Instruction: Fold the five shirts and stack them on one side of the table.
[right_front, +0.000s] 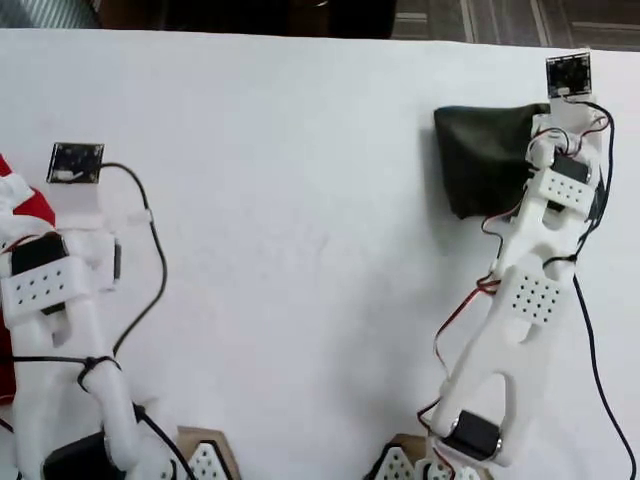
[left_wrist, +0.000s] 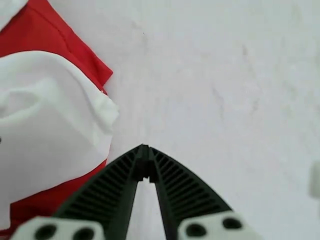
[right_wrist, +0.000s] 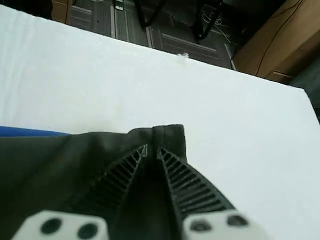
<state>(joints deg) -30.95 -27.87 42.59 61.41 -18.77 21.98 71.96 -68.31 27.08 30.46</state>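
A folded dark shirt (right_front: 482, 160) lies at the far right of the white table (right_front: 300, 150). The right arm (right_front: 535, 290) stretches over its right edge. My right gripper (right_wrist: 153, 146) is shut, its tips pinching a raised crease at the edge of the dark shirt (right_wrist: 75, 160). A blue strip (right_wrist: 30, 131) peeks out from under that shirt. A red and white shirt (right_front: 20, 205) lies bunched at the left edge, beside the left arm (right_front: 45, 285). My left gripper (left_wrist: 145, 167) is shut and holds nothing, hanging over bare table next to the red and white shirt (left_wrist: 50, 120).
Black cables (right_front: 150, 270) trail from both arms across the table. Past the table's far edge (right_wrist: 210, 65) is dark floor with chair legs and a wooden cabinet (right_wrist: 280, 40). The wide middle of the table is bare white.
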